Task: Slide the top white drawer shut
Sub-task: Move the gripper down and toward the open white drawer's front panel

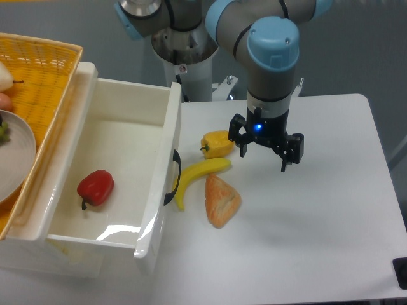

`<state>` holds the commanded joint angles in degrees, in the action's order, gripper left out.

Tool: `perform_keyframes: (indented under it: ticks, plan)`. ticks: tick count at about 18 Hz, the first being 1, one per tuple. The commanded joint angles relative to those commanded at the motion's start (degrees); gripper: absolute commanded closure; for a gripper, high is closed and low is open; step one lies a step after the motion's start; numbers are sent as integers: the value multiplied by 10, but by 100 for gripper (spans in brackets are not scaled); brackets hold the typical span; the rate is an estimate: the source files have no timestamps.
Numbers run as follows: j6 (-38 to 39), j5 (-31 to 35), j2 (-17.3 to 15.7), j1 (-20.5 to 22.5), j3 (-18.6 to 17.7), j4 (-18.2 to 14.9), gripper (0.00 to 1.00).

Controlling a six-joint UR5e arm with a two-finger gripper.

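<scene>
**Open drawer on a white counter, robot arm hovering to its right**

A white counter fills the lower right of the scene, with bare surface to the right of the fingers and in front of them; its right and near edges show. The gripper hangs above the counter, its two black fingers spread apart and holding nothing.

Well to the left of the fingers, the top white drawer stands pulled open, its front panel facing them with a curved black handle. A red pepper lies inside. Between the drawer front and the fingers lie a yellow pepper, a banana and a piece of bread; the banana's tip lies just beside the handle.

Farther left, a yellow wicker basket sits above the drawer, cut off by the frame. The drawer's lower portion is mostly hidden.
</scene>
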<state>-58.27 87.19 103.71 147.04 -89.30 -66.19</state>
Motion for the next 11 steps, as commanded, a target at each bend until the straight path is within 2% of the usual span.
perform_keyframes:
  ticks: [6, 11]
  plan:
    - [16, 11, 12, -7, -8, 4, 0]
    - [90, 11, 29, -19, -9, 5, 0]
